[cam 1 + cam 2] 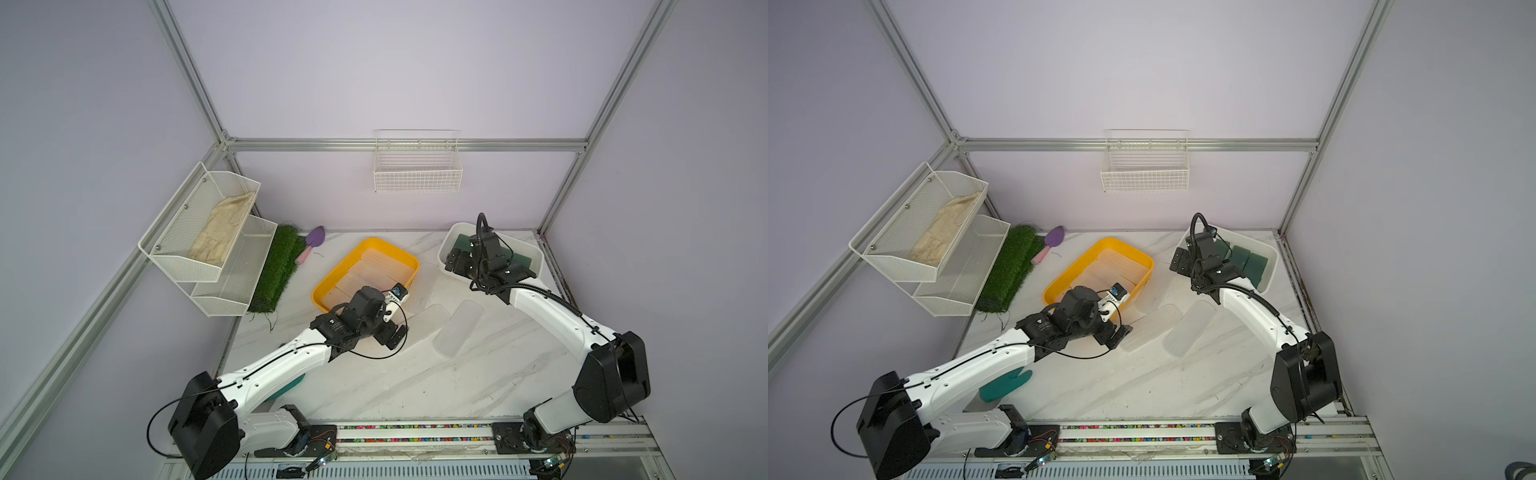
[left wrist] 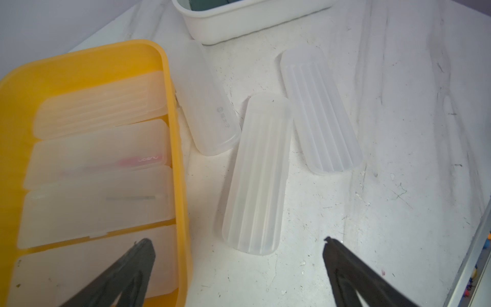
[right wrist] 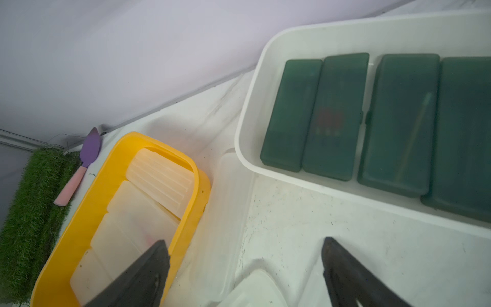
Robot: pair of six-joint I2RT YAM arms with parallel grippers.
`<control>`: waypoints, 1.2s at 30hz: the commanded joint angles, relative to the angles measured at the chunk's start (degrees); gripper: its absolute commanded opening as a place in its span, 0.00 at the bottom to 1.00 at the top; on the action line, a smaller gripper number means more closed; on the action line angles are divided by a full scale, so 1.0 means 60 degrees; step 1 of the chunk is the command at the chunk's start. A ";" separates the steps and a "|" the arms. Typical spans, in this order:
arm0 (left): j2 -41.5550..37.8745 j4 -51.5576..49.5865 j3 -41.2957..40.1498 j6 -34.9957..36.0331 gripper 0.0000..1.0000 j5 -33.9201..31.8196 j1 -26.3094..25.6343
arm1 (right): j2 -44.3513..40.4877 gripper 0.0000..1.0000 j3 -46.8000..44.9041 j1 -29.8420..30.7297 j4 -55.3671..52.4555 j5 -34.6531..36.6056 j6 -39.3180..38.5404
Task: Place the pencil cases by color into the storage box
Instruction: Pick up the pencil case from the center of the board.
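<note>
Several frosted clear pencil cases (image 2: 98,151) lie side by side in the yellow storage box (image 1: 336,268). Three more lie on the table between the boxes: a smooth one (image 2: 204,101) against the yellow wall and two ribbed ones (image 2: 255,172) (image 2: 318,109). Several dark green pencil cases (image 3: 334,114) fill the white storage box (image 3: 247,127). My left gripper (image 2: 236,240) is open at the yellow box's near corner, the nearer ribbed case's end just ahead of its fingers. My right gripper (image 3: 244,240) is open and empty beside the white box's left wall.
A teal glove (image 1: 1005,384) lies under my left arm. Artificial grass (image 1: 278,266) and a purple trowel (image 1: 311,243) sit at the back left, below white mesh shelves (image 1: 208,232). A wire basket (image 1: 417,166) hangs on the back wall.
</note>
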 commanded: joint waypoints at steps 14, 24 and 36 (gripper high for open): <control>0.0823 0.0446 0.0545 -0.0344 1.00 -0.1044 -0.1626 | -0.1231 0.91 -0.1996 0.0016 -0.3270 -0.0112 0.3026; 0.0831 0.1127 0.0126 -0.0168 1.00 -0.0896 -0.1933 | -0.0489 0.91 -0.1907 0.0020 -0.3916 -0.0515 0.3849; 0.0990 0.1478 0.0051 -0.0111 1.00 -0.0779 -0.2062 | 0.0772 0.97 -0.1605 0.0018 -0.3758 -0.0986 0.3563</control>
